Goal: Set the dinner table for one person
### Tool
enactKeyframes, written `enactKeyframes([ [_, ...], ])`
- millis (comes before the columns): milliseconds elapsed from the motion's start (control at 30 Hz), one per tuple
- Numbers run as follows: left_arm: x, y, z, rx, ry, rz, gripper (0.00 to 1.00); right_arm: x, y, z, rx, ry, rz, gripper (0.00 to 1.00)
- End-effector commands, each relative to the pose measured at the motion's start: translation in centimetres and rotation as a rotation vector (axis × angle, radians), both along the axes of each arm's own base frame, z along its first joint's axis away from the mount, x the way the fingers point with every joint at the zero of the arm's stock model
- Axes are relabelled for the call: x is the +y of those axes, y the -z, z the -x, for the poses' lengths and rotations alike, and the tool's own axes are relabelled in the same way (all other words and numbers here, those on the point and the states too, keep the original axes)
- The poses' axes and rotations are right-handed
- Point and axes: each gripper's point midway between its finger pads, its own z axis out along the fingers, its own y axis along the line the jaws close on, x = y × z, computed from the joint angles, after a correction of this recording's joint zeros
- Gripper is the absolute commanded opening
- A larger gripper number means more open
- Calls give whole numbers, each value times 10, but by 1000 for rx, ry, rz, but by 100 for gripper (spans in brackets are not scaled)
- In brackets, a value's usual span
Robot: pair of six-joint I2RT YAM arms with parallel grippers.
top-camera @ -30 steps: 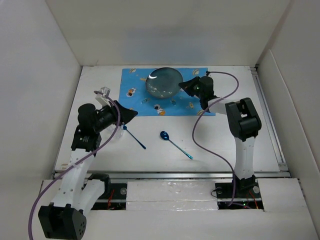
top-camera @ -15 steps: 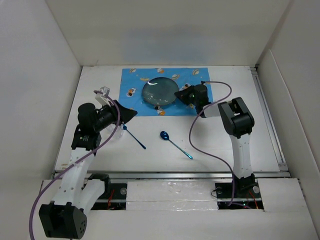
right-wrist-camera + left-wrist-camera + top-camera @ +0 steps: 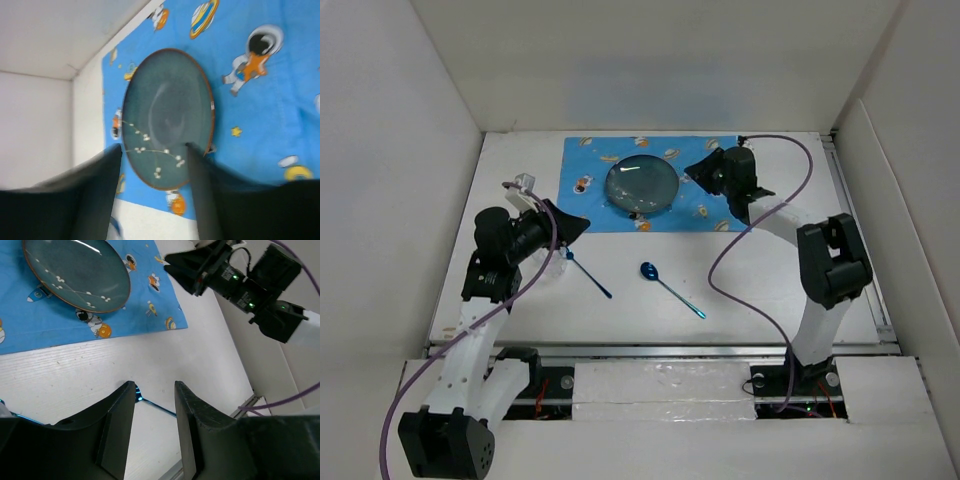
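The plate point(image 3: 641, 185) sits on the blue placemat point(image 3: 585, 207) at the far side of the dinner table point(image 3: 770, 290); the spoon point(image 3: 672, 290) and a second blue utensil point(image 3: 590, 277) lie on bare tabletop nearer, seemingly yet to be placed; both the right gripper point(image 3: 697, 172) and left gripper point(image 3: 152, 415) gape empty.

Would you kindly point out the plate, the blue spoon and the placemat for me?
plate point(image 3: 642, 185), top external view, centre of the dish.
blue spoon point(image 3: 649, 270), top external view, on its bowl.
placemat point(image 3: 585, 207), top external view, bare cloth near its near-left corner.
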Motion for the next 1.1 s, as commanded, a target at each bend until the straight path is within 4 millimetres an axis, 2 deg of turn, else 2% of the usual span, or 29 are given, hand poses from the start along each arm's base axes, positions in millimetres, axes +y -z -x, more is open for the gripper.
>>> enactKeyframes([
  [0,11,-26,-7,-69,-75,-10,34,-19,15,21,60,46,144,31],
  [33,13,-27,-8,-63,-92,-6,32,-11,3,29,21,-7,169,16],
  [67,17,-32,-11,-69,-126,-6,30,-1,-1,37,2,-48,189,2],
  [100,20,-34,-12,-65,-149,-2,28,26,-6,53,-22,-125,217,0],
  [133,23,-37,-15,-65,-175,-3,6,41,-14,64,-62,-189,276,0],
  [167,26,-42,-16,-73,-194,-3,0,58,-17,74,-79,-236,305,0],
  [200,30,-50,-19,-87,-228,1,0,89,-12,100,-67,-316,346,0],
  [233,32,-57,-18,-103,-238,7,0,102,-23,105,-108,-337,384,0],
  [300,33,-68,-17,-118,-252,28,0,129,-26,124,-124,-388,401,0],
  [333,32,-75,-16,-122,-252,49,0,153,-36,139,-156,-431,395,0],
  [367,31,-94,-15,-161,-246,65,0,167,-35,146,-163,-467,389,0],
  [433,31,-119,-12,-214,-246,80,0,197,-42,165,-194,-535,372,18],
  [467,35,-142,-9,-265,-269,87,4,212,-58,168,-228,-551,352,27],
  [500,37,-155,-6,-293,-280,92,8,226,-43,173,-206,-587,375,42],
  [533,39,-167,-4,-321,-286,91,14,238,-41,178,-211,-616,380,47],
  [567,40,-178,-2,-351,-288,83,15,260,-59,185,-256,-637,357,51],
  [600,41,-199,4,-400,-290,89,17,269,-30,188,-203,-664,402,54],
  [667,43,-217,10,-462,-297,77,24,288,-21,190,-190,-683,419,55],
  [700,44,-228,13,-499,-303,77,25,297,-32,182,-197,-674,421,56],
  [733,45,-232,13,-515,-305,70,34,306,-5,181,-160,-677,462,56],
  [767,45,-235,13,-537,-305,61,36,310,-2,176,-152,-670,473,56],
  [800,46,-232,10,-551,-306,34,36,319,-14,175,-166,-663,470,57],
  [833,44,-231,12,-563,-297,27,37,320,5,168,-147,-639,502,57],
  [900,40,-224,14,-609,-275,2,37,323,12,163,-134,-629,520,57],
  [933,35,-223,17,-629,-252,-2,37,327,5,158,-147,-617,513,57],
  [967,30,-223,20,-648,-224,-3,37,328,18,157,-128,-621,531,57],
  [1000,29,-222,20,-660,-215,-5,37,332,18,161,-130,-626,535,57],
  [1033,26,-221,21,-669,-197,-9,37,333,29,161,-116,-631,545,55],
  [1067,24,-222,24,-682,-181,-10,37,333,32,162,-108,-636,546,51],
])
